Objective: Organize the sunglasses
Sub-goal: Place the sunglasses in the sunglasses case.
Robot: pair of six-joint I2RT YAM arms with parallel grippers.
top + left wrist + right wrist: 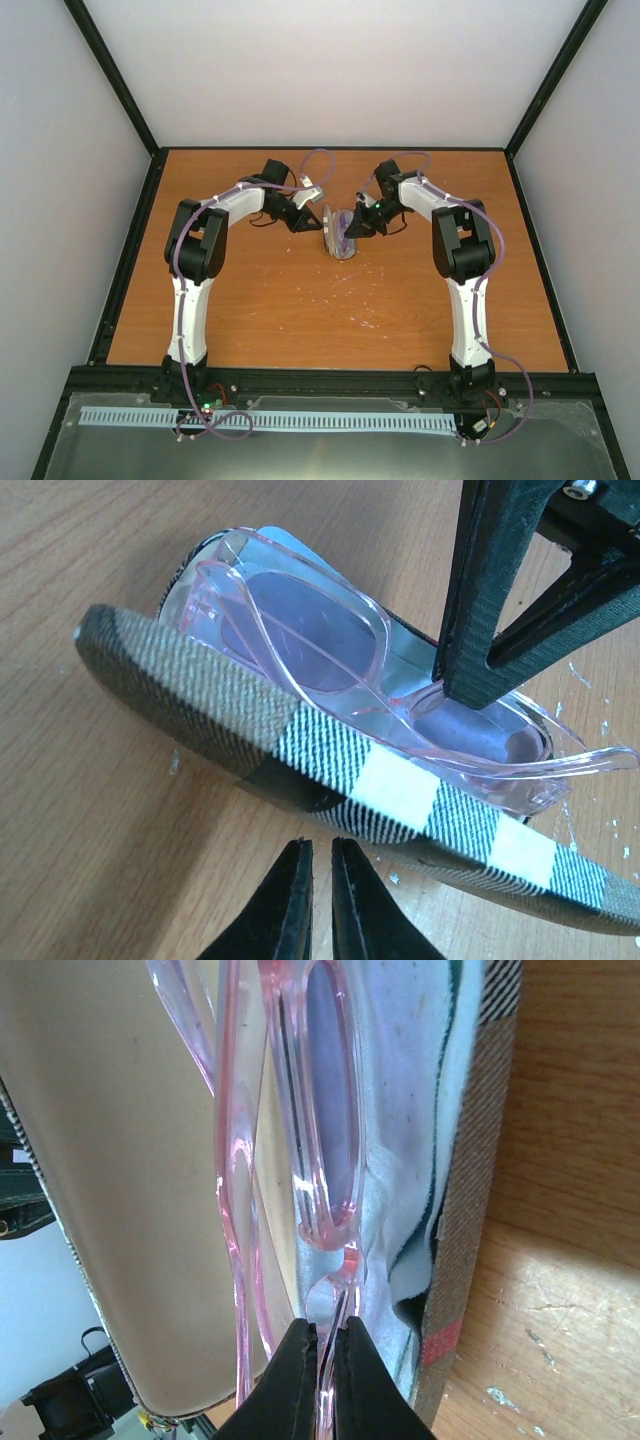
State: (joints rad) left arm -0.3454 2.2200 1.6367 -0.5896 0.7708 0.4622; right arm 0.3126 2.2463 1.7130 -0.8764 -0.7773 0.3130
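The sunglasses (pixel 300 645), with a translucent pink frame and purple-tinted lenses, lie in the open case (pixel 400 795), which is plaid outside and pale blue inside. In the top view the case (pixel 330 232) lies on its base at table centre between both arms. My right gripper (pixel 327 1328) is shut on the sunglasses' frame (pixel 322 1110) over the case's blue lining (pixel 410 1140). One of its fingers (pixel 490 590) shows from the left wrist. My left gripper (pixel 320 845) is shut and empty, just outside the case's plaid lid, not touching it.
The case's tan lid (pixel 120 1190) stands left of the glasses in the right wrist view. The wooden table (pixel 300 310) has black rails along its edges. White scuffs and crumbs mark the wood near the case.
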